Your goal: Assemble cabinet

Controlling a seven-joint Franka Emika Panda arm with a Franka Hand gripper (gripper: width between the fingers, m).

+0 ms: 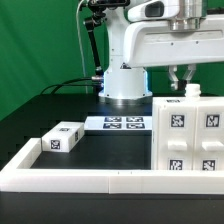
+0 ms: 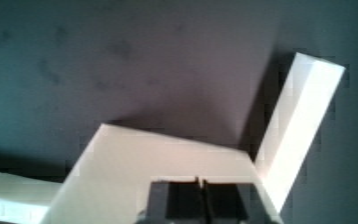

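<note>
The large white cabinet shell (image 1: 190,140) with several square tags stands at the exterior view's right, inside the border wall. A small white part (image 1: 191,92) sticks up from its top edge. My gripper (image 1: 183,80) hangs just above that top edge. In the wrist view my gripper (image 2: 201,196) has its dark fingers (image 2: 172,202) pressed together with only a thin line between them and nothing seen held. Just beyond the tips lies a flat white cabinet face (image 2: 158,155), with the low white border wall lying beside it. A smaller white tagged block (image 1: 62,140) lies at the exterior view's left.
The marker board (image 1: 118,124) lies flat on the black table before the robot base (image 1: 124,85). The low white L-shaped border wall (image 1: 70,178) runs along the front and up the left side. A green curtain hangs behind.
</note>
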